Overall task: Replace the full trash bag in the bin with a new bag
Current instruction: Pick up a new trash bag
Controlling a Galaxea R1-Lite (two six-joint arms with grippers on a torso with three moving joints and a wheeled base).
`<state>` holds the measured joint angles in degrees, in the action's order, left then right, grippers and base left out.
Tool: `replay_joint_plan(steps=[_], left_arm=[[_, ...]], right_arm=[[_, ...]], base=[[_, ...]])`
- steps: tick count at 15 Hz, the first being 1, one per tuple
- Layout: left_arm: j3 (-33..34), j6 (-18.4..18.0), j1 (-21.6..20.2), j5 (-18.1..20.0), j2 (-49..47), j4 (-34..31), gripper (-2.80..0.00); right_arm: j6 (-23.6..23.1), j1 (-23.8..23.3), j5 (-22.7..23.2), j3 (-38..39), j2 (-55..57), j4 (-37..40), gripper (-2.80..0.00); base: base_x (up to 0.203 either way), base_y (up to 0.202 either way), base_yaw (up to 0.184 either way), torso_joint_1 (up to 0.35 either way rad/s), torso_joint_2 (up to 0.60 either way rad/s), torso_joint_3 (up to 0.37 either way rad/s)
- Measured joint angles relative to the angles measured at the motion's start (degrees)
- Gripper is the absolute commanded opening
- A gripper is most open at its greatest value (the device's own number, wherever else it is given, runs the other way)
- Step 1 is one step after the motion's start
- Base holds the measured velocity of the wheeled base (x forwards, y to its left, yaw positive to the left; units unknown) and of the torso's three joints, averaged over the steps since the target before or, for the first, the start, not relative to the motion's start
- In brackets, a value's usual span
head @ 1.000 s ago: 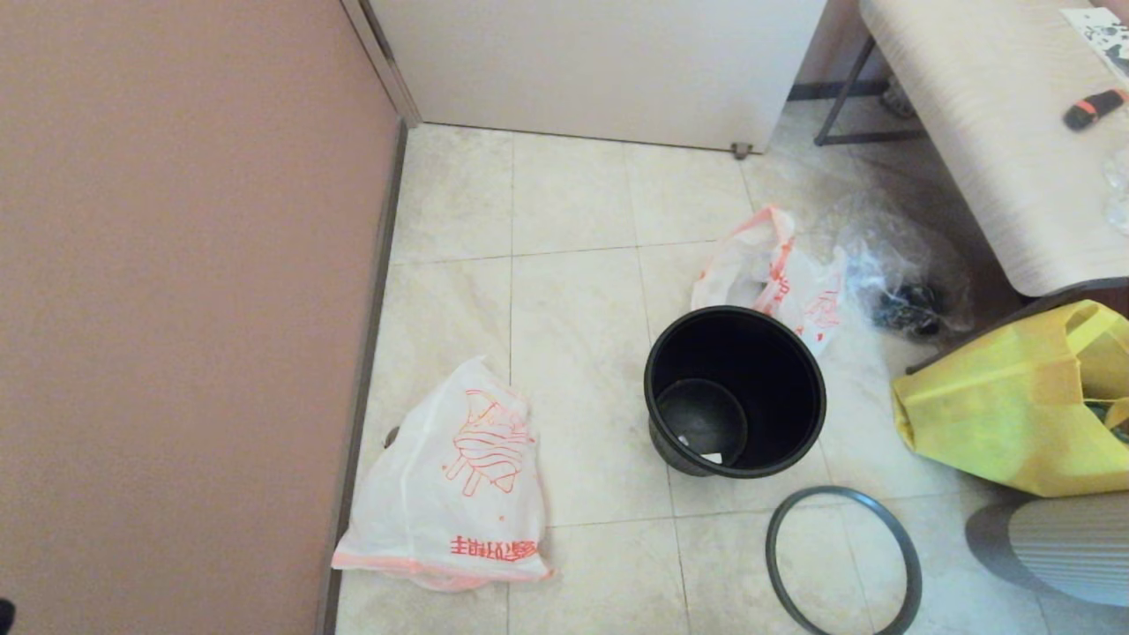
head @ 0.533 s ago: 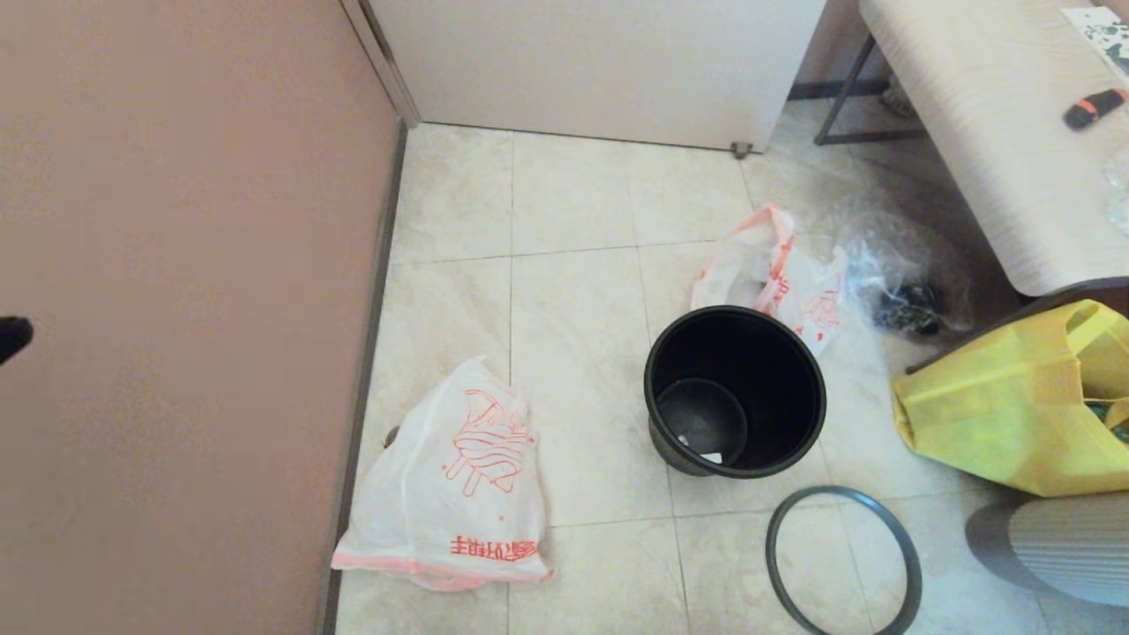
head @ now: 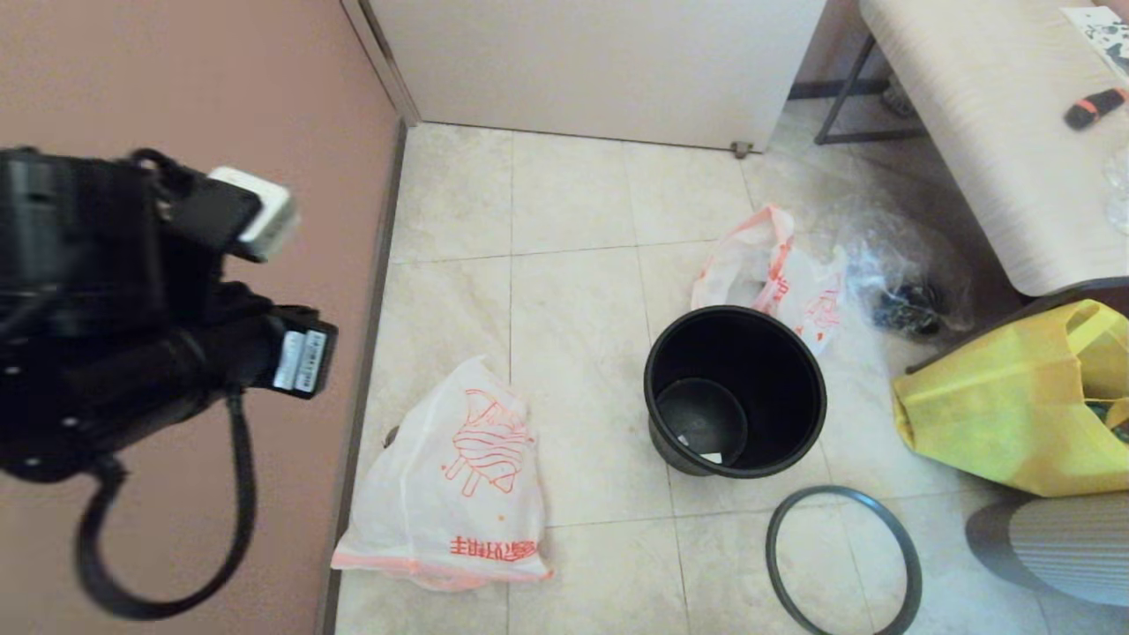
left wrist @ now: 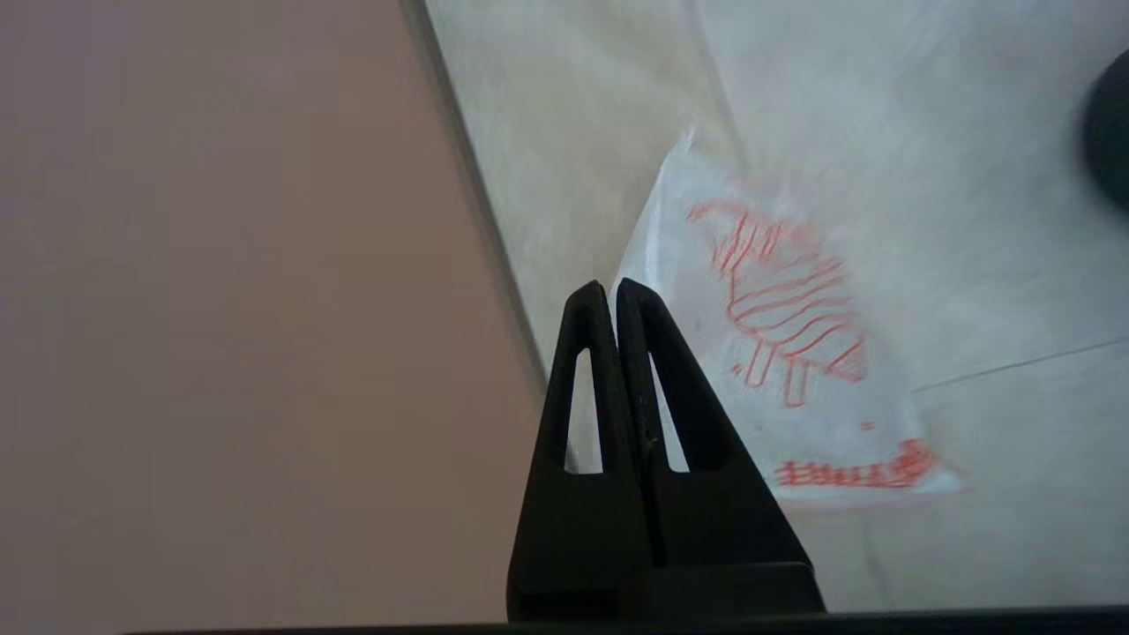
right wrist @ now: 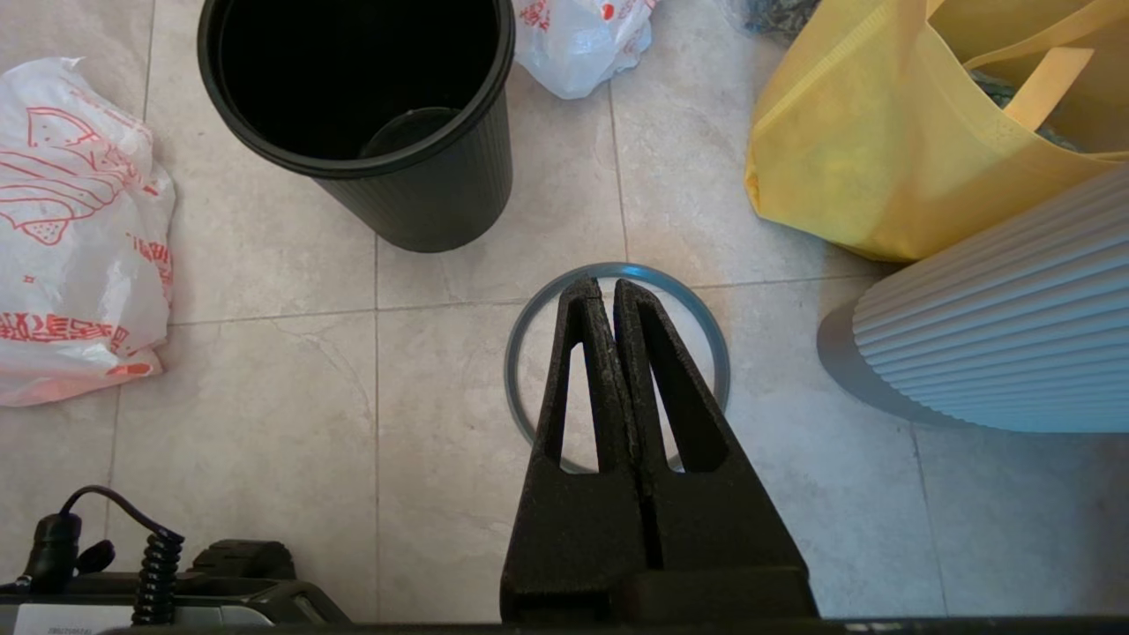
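Note:
The black bin (head: 785, 379) stands upright on the tiled floor without any bag in it; its outer wall also shows in the right wrist view (right wrist: 423, 203). Its dark-grey hoop (head: 770, 538) lies flat on the floor in front of it. The limp new bag (head: 459, 476) lies flat near the wall, left of the bin. The full trash bag (head: 767, 273) sits behind the bin. My left gripper (left wrist: 610, 287) is shut on nothing, held above the new bag (left wrist: 794, 335) next to the wall. My right gripper (right wrist: 607, 284) hangs shut above the hoop (right wrist: 723, 370).
A yellow fabric tote (head: 1014, 397) and a white ribbed object (head: 1067, 547) stand right of the bin. A clear crinkled bag (head: 900, 265) lies beside the full bag, under a pale bench (head: 988, 132). A pink wall (head: 176, 88) runs along the left.
My left arm has come into the head view at the left, in front of the wall. The bags, bin and hoop have not moved.

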<state>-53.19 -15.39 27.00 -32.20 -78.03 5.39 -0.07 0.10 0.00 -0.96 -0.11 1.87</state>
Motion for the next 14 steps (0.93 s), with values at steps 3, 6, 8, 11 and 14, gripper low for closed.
replay_joint_plan(steps=[3, 6, 8, 11, 14], left_arm=[[-0.2, 0.9, 0.0, -1.3, -12.8, 4.5, -2.80], [0.0, 1.4, -1.6, -2.0, -25.9, 10.6, -2.80], [-1.4, 1.3, -3.9, -2.2, -35.0, 15.5, -2.80], [-3.5, 1.5, -6.3, -2.3, -45.6, 20.1, -2.80], [-4.3, 1.5, -6.3, -2.2, -52.1, 22.4, -2.80]], right_arm=[[0.0, 0.0, 0.0, 0.0, 0.0, 0.0, -2.80], [0.0, 0.0, 0.0, 0.0, 0.0, 0.0, -2.80], [0.0, 0.0, 0.0, 0.0, 0.0, 0.0, -2.80], [0.0, 0.0, 0.0, 0.0, 0.0, 0.0, -2.80], [0.0, 0.0, 0.0, 0.0, 0.0, 0.0, -2.80]], base=[[0.000, 0.000, 0.000, 0.000, 0.00, 0.000], [0.000, 0.000, 0.000, 0.000, 0.00, 0.000], [0.000, 0.000, 0.000, 0.000, 0.00, 0.000], [0.000, 0.000, 0.000, 0.000, 0.00, 0.000], [0.000, 0.000, 0.000, 0.000, 0.00, 0.000]])
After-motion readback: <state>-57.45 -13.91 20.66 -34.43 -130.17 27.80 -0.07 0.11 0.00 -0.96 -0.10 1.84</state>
